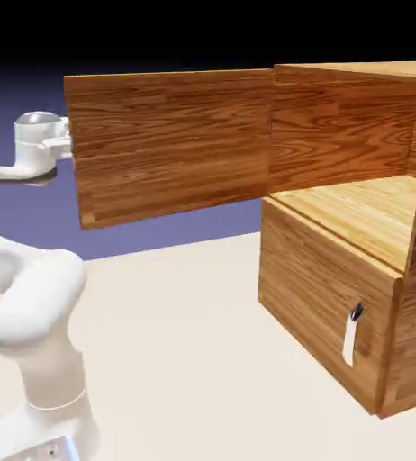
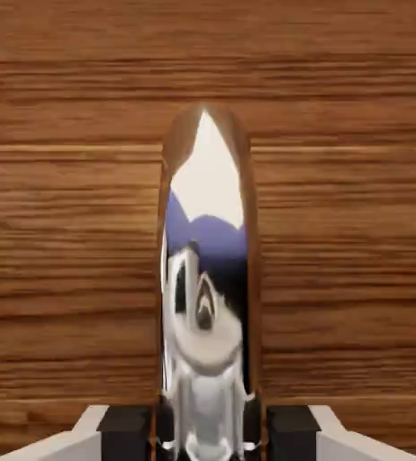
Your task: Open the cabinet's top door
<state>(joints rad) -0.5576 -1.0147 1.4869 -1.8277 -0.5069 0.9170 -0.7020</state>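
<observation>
The pincer [image 2: 207, 430] is closed on the handle [image 2: 207, 297] of the top door [image 1: 171, 144]: in the hand view the curved silver bar stands between the two grey fingertips [image 2: 126, 430] and fills the gap between them, with wood grain all around it. In the exterior view the pincer itself is hidden behind the door's free edge, and only the white arm [image 1: 31, 149] shows, reaching this edge from the left. The top door is swung far out from the cabinet [image 1: 356, 234], so that its panel stands almost sideways to the front, and the upper compartment shows its light wooden floor. The lower door [image 1: 324, 306] with the small white handle [image 1: 350, 335] is shut. The cabinet stands on the pale bench [image 1: 185, 360], at the right of the exterior view. I judge that the pulling step is nearly finished and the task is almost done. The next move probably needs only a short further swing along the door's arc, if the hinge allows it, and then letting the handle go without pushing the door back.
</observation>
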